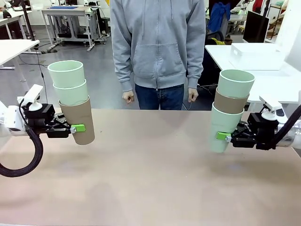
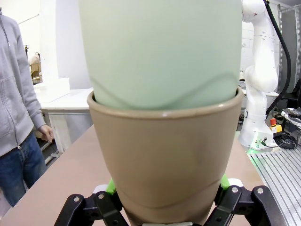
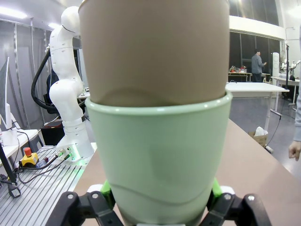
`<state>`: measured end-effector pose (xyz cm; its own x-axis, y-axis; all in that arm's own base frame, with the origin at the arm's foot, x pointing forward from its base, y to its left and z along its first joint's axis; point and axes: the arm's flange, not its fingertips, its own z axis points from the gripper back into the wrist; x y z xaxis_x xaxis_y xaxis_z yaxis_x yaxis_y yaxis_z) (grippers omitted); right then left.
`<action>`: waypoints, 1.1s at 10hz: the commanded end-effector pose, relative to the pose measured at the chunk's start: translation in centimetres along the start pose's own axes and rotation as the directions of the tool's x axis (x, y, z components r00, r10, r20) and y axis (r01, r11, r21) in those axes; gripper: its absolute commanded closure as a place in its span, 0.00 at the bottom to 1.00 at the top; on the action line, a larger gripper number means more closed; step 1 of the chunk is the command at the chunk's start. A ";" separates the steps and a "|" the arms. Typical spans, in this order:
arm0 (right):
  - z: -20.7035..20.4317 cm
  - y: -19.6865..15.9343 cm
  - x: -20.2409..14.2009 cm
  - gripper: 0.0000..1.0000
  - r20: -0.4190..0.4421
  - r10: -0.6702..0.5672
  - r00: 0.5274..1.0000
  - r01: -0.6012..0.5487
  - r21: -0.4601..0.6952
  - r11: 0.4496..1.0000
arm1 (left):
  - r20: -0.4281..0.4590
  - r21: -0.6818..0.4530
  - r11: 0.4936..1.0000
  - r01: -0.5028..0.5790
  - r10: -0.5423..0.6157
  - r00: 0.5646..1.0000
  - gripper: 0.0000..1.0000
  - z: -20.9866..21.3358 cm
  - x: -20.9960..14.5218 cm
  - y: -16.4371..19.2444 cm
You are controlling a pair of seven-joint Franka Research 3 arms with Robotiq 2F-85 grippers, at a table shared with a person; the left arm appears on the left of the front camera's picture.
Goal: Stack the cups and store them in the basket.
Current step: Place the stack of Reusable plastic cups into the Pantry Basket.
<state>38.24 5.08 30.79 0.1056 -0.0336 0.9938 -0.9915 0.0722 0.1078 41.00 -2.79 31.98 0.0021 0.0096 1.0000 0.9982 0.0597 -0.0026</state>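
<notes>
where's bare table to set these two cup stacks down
The tabletop is bare across the whole middle, between the left claw with its brown-bottomed stack and the right claw with its mint-bottomed stack. The near strip is bare too. Crowded only at the two side edges, where the claws and stacks hang.

White arms [image 1: 10, 118], black tools [image 1: 81, 129], green pads [image 1: 78, 127], black cable [image 1: 33, 162].

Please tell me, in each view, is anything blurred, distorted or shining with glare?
Front view: sharp, evenly lit, only faint shadows on the table. Left wrist view: the wide lens swells the close tan cup, with a small glint on its rim. Right wrist view: the mint cup bulges likewise, its rim glinting.
</notes>
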 end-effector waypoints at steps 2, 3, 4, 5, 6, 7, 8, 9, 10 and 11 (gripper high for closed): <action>-0.1 0.0 0.3 0.15 0.004 0.013 1.000 -0.013 0.000 1.000 | 0.004 -0.003 1.000 0.011 -0.011 1.000 0.15 -0.1 0.4 -0.1; -0.1 0.0 0.3 0.15 0.004 0.013 1.000 -0.013 0.000 1.000 | 0.004 -0.003 1.000 0.011 -0.011 1.000 0.15 -0.1 0.4 -0.1; -0.1 0.0 0.3 0.15 0.004 0.013 1.000 -0.013 0.000 1.000 | 0.004 -0.003 1.000 0.011 -0.011 1.000 0.15 -0.1 0.4 -0.1; -0.1 0.0 0.3 0.15 0.004 0.013 1.000 -0.013 0.000 1.000 | 0.004 -0.003 1.000 0.011 -0.011 1.000 0.15 -0.1 0.4 -0.1; -0.1 0.0 0.3 0.15 0.004 0.013 1.000 -0.013 0.000 1.000 | 0.004 -0.003 1.000 0.011 -0.011 1.000 0.15 -0.1 0.4 -0.1; -0.1 0.0 0.3 0.15 0.004 0.013 1.000 -0.013 0.000 1.000 | 0.004 -0.003 1.000 0.011 -0.011 1.000 0.15 -0.1 0.4 -0.1; -0.1 0.0 0.3 0.15 0.004 0.013 1.000 -0.013 0.000 1.000 | 0.004 -0.003 1.000 0.011 -0.011 1.000 0.15 -0.1 0.4 -0.1; -0.1 0.0 0.3 0.15 0.004 0.013 1.000 -0.013 0.000 1.000 | 0.004 -0.003 1.000 0.011 -0.011 1.000 0.15 -0.1 0.4 -0.1; -0.1 0.0 0.3 0.15 0.004 0.013 1.000 -0.013 0.000 1.000 | 0.004 -0.003 1.000 0.011 -0.011 1.000 0.15 -0.1 0.4 -0.1; -0.1 0.0 0.3 0.15 0.004 0.013 1.000 -0.013 0.000 1.000 | 0.004 -0.003 1.000 0.011 -0.011 1.000 0.15 -0.1 0.4 -0.1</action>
<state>38.24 5.08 30.79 0.1056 -0.0336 0.9938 -0.9915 0.0722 0.1078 41.00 -2.79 31.98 0.0021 0.0096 1.0000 0.9982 0.0597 -0.0026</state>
